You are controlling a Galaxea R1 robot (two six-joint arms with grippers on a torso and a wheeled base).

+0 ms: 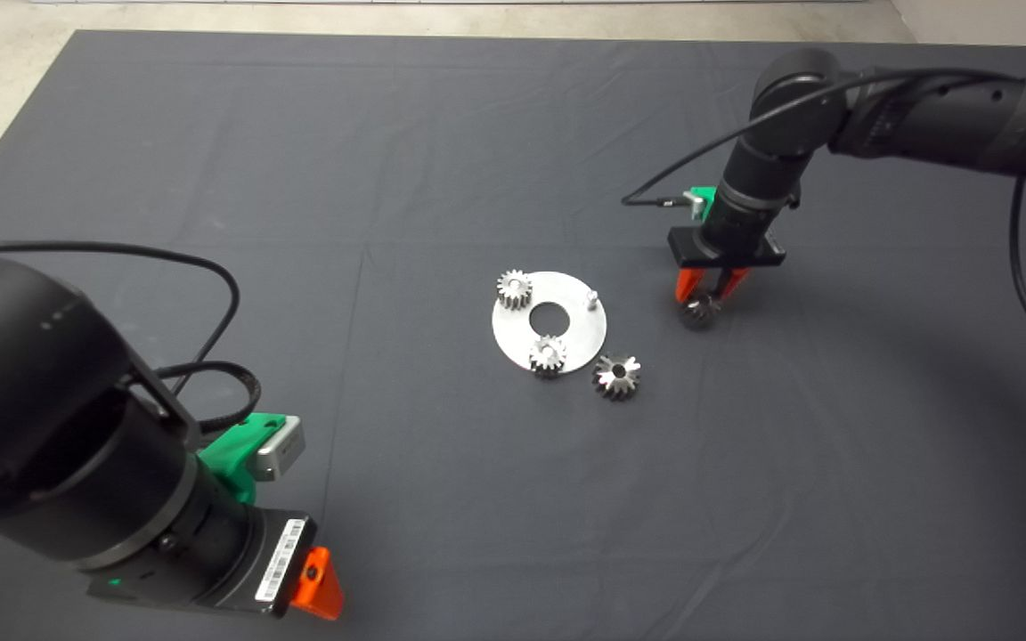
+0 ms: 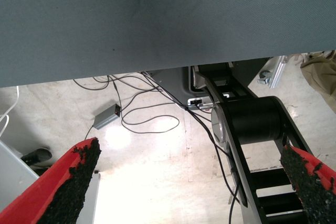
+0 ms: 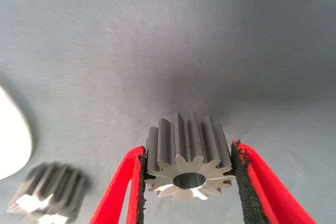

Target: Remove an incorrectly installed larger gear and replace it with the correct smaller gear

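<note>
The smaller gear (image 1: 700, 312), dark grey with a centre hole, sits between the red fingers of my right gripper (image 1: 707, 289), to the right of the round plate. In the right wrist view both black pads press the sides of this gear (image 3: 186, 169), so the gripper (image 3: 188, 149) is shut on it. I cannot tell whether it touches the mat. The larger gear (image 1: 616, 375), shiny with flaring teeth, lies flat on the mat at the plate's lower right edge and shows blurred in the right wrist view (image 3: 47, 192). My left gripper (image 1: 317, 583) waits open at the lower left.
A round silver plate (image 1: 566, 329) with a centre hole lies mid-mat. It carries two small pale gears (image 1: 514, 289) (image 1: 548, 354) and a bare pin (image 1: 592, 296). The left wrist view shows the mat's edge, floor cables and a black stand (image 2: 247, 124).
</note>
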